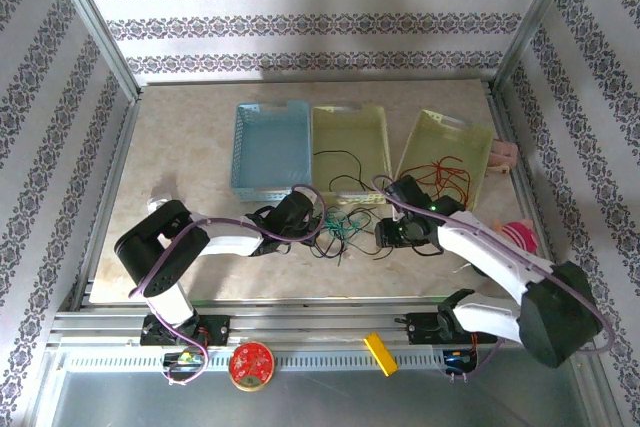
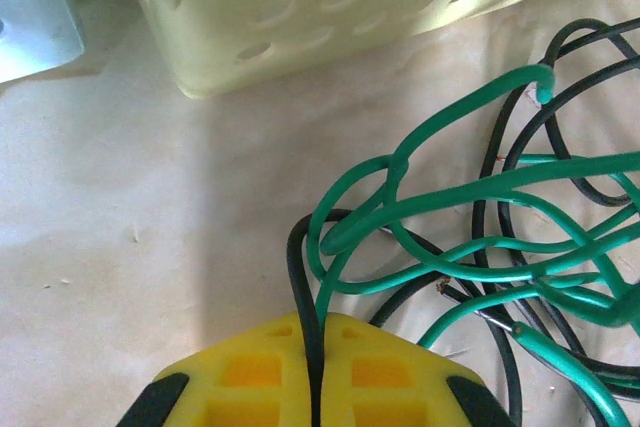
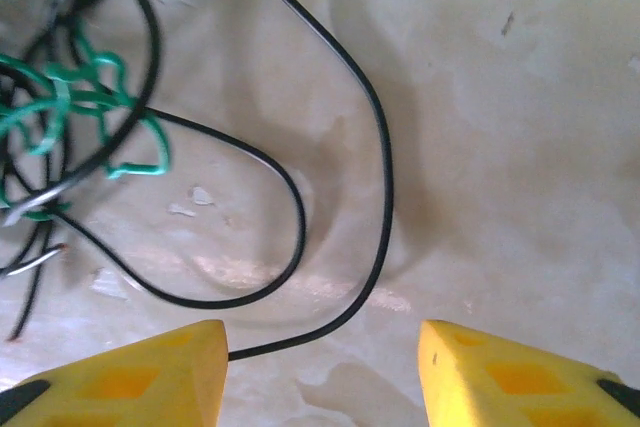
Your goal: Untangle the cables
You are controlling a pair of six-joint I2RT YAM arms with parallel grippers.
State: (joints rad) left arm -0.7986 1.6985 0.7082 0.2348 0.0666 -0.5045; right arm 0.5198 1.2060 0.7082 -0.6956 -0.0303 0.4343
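Between the closed jaws of the left gripper [image 2: 313, 345] a black cable [image 2: 296, 257] is pinched, green cables [image 2: 470, 192] tangled just ahead; the right gripper [image 3: 322, 342] gapes wide, a black strand [image 3: 385, 177] looping before it

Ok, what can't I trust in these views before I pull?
Top view: the clump of thin green and black wires is too small to trace crossings.
Left wrist view: the left claw pinches a thin black wire; the clump runs off the right edge.
Right wrist view: the clump blurs at the left edge; a long black wire loop vanishes behind a finger of the open right claw.
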